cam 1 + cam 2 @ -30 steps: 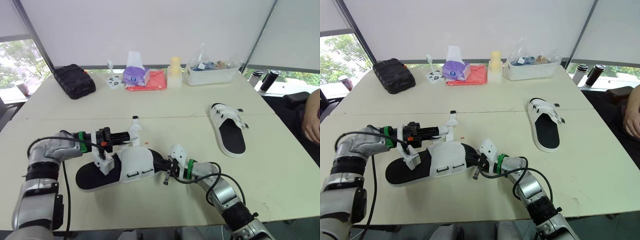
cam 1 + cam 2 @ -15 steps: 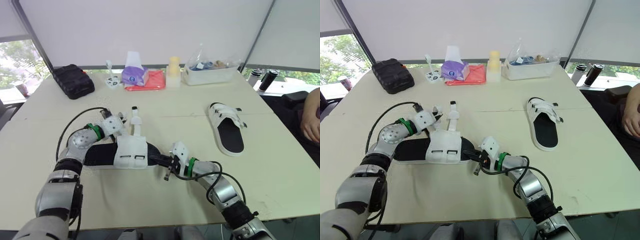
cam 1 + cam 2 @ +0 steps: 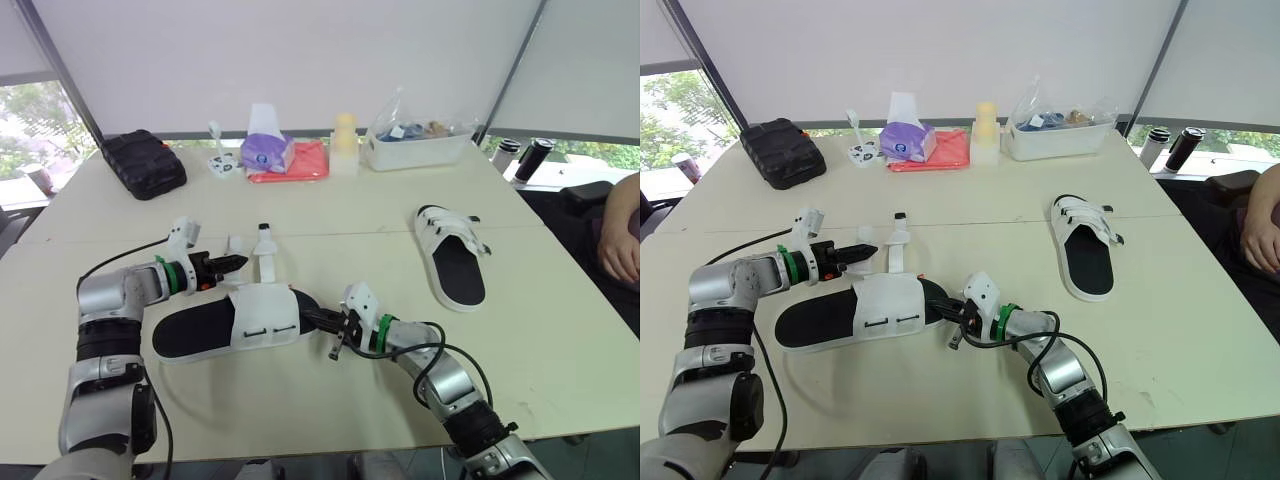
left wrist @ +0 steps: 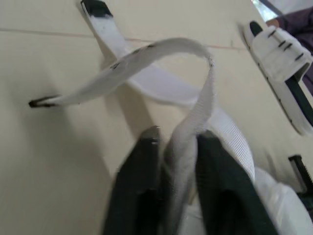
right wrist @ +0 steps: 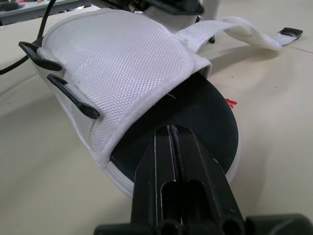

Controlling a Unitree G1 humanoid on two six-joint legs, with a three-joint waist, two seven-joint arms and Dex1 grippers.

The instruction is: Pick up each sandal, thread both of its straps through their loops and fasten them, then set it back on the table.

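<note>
Pinching one strap (image 4: 161,47) between fingers (image 4: 139,176), left gripper (image 3: 238,262) is holding it bowed. Right gripper (image 5: 172,131), fingers pressed together, is pinning the toe of the sandal (image 3: 262,318) on the table (image 3: 560,350). Threading is probably just starting; next move is letting go of the strap.

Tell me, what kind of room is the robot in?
Probably an office or meeting room: there's a big pale table, roller blinds over tall windows, and a person at the table's side.
</note>
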